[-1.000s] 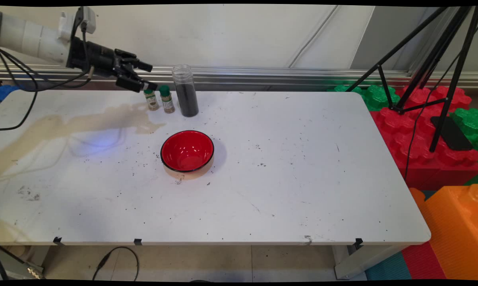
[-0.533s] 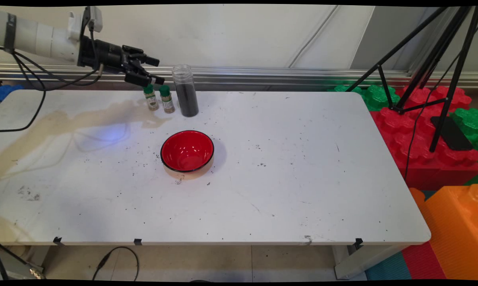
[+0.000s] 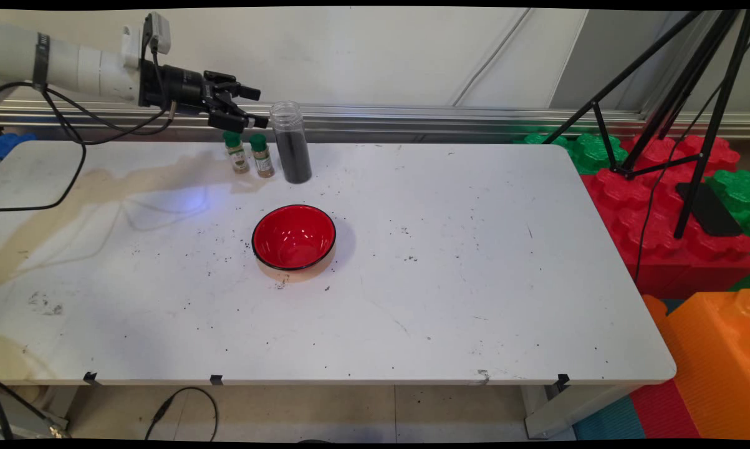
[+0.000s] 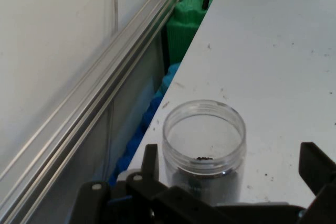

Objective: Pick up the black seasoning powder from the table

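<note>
A tall clear jar point(image 3: 292, 143) with dark grains in it stands open-topped at the table's back edge. My gripper point(image 3: 260, 107) hovers just left of its rim, level with the top, fingers open and holding nothing. Two small green-capped spice bottles point(image 3: 236, 151) point(image 3: 262, 156) stand under the gripper, left of the jar. A red bowl point(image 3: 293, 237) sits empty nearer the table's middle. In the hand view the jar point(image 4: 205, 150) is straight ahead between the spread fingers point(image 4: 150, 163), with my gripper point(image 4: 232, 163) apart from it.
The arm's brownish shadow point(image 3: 100, 190) spreads over the table's left part, and dark crumbs are scattered around the bowl. An aluminium rail point(image 3: 443, 115) runs behind the table. A black tripod point(image 3: 692, 112) and coloured foam blocks point(image 3: 674, 206) stand to the right.
The gripper has moved right, from above the spice bottles to beside the jar's rim. It stays open. Nothing on the table has moved.
</note>
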Robot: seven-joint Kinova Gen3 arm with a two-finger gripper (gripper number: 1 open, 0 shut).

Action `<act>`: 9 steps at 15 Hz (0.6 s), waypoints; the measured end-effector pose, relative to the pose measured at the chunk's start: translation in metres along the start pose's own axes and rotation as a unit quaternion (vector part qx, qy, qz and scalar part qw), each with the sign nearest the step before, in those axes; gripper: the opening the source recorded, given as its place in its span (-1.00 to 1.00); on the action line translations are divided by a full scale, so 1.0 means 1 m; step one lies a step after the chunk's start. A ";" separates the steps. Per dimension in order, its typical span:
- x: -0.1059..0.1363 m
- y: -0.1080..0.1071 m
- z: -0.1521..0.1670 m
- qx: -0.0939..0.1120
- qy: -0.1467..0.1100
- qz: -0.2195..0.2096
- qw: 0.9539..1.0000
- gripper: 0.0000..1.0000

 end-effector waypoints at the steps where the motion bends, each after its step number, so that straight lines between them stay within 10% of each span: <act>1: -0.003 -0.004 0.003 -0.003 0.006 0.001 1.000 1.00; 9: -0.024 -0.022 0.024 -0.023 0.034 0.000 0.999 1.00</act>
